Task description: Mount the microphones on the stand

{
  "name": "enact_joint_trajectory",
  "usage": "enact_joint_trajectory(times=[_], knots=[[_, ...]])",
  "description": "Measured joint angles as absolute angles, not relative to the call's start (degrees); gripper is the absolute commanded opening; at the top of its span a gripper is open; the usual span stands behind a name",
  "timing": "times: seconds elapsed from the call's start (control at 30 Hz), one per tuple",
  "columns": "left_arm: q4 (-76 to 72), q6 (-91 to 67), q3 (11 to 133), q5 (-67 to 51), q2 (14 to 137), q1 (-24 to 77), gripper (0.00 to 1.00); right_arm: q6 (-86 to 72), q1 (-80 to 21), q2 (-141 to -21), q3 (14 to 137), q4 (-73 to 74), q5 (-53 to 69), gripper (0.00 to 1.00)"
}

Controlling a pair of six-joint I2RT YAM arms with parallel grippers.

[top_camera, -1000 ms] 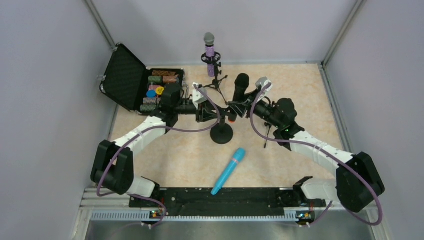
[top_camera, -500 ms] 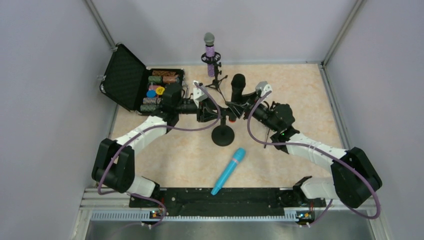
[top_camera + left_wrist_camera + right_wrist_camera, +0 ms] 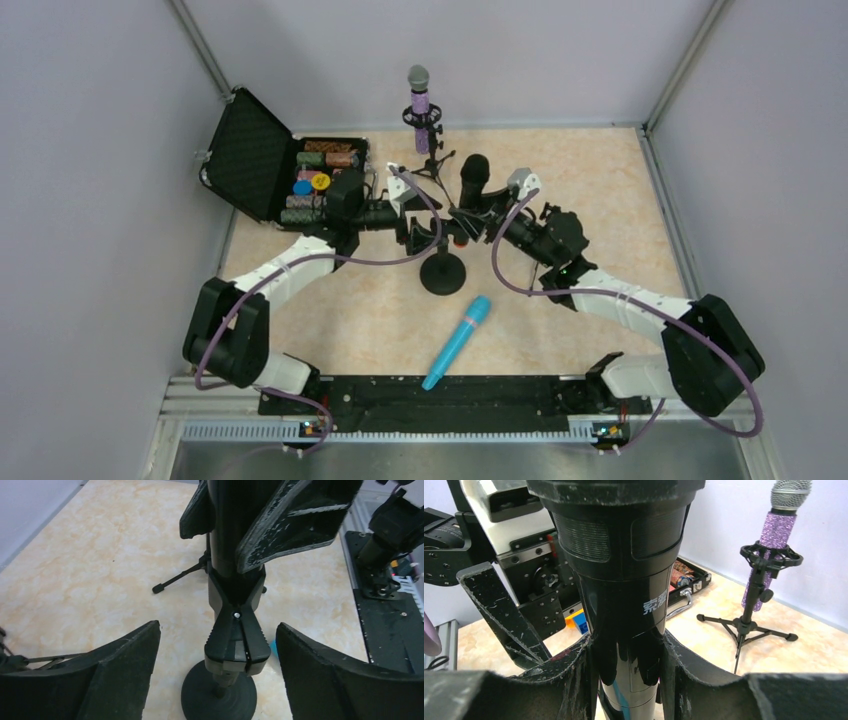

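right hand (image 3: 628,655) gripping the black microphone (image 3: 624,580), one of three; left hand (image 3: 217,630) released

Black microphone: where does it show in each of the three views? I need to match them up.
Top external: black microphone at centre, head up.
Left wrist: top centre, directly above the clip.
Right wrist: fills the middle, held between the fingers.
Shared landmark: the tripod stand, seen in all three.

Stand clip (image 3: 235,640) inside the spread left claw (image 3: 217,629), black microphone (image 3: 226,530) above.
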State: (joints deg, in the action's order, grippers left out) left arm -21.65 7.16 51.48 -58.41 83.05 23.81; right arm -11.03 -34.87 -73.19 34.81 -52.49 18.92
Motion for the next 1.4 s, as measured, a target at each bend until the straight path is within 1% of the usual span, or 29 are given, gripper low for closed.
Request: enact_joint_trajectory(times=[0.07, 0.47, 0.8, 0.9, 1.1, 1.4], knots=[[-23.2, 6.8, 50.2, -56.5, 82.5, 24.0, 0.99, -10.6, -35.4, -73.0, 34.8, -52.0, 19.4, 0.17], [-26.0, 6.2, 45.4, -48.5, 74.9, 24.1, 0.99, -9.1, -35.9, -70.9, 34.8, -48.1, 19.6, 0.58], [-26.3, 5.8, 40.9, -42.1, 68.1, 24.1, 0.99, -9.2, -35.9, -69.3, 34.8, -45.2, 19.3, 0.80], [-25.6, 5.6, 39.6, -40.6, 65.7, 24.0, 0.99, -9.1, -35.9, -67.4, 34.7, -44.1, 18.9, 0.86], [-25.0, 5.4, 35.6, -39.6, 62.7, 24.0, 0.99, -9.1, -35.9, -63.4, 33.5, -41.5, 18.0, 0.90], [-24.9, 3.7, 30.9, -41.5, 63.5, 24.1, 0.98, -9.1, -35.9, -56.6, 31.6, -34.9, 17.7, 0.92]])
